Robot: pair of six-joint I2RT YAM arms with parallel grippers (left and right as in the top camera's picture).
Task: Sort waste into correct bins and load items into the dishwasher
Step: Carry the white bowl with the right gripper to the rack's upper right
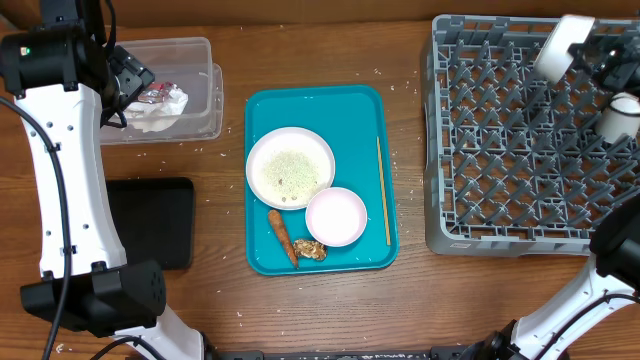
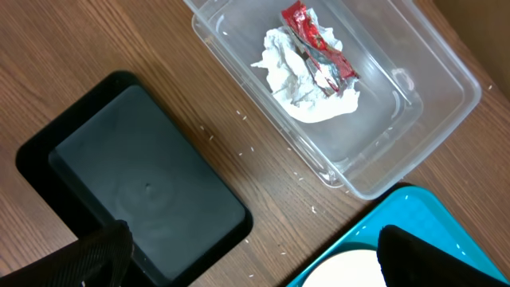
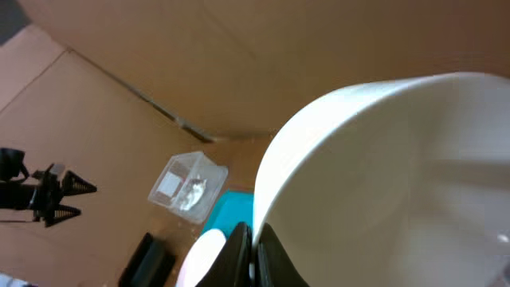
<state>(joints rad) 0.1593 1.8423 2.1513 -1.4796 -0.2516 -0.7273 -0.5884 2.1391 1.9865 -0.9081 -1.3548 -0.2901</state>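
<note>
Over the rack (image 1: 500,150) my right gripper (image 3: 253,239) pinches a white cup (image 1: 565,45), not yet loaded. Napkins (image 2: 307,88) and wrapper (image 2: 319,40) sit in the tub (image 1: 205,100) under my wide left gripper (image 2: 255,251); plate (image 1: 290,165), bowl (image 1: 336,215), sausage (image 1: 282,237) wait on the tray (image 1: 360,110).

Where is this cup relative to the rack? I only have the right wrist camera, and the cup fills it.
Observer: The right gripper pinches the rim of the cup, above the far side of the grey rack.
Operator: What's on the teal tray?
Observer: A plate with rice, a pink bowl, a sausage stick, a brown lump and a wooden stick lie on the teal tray.
Operator: And the left gripper?
Observer: The left gripper is open and empty, by the clear tub, which holds napkins and a wrapper.
</note>
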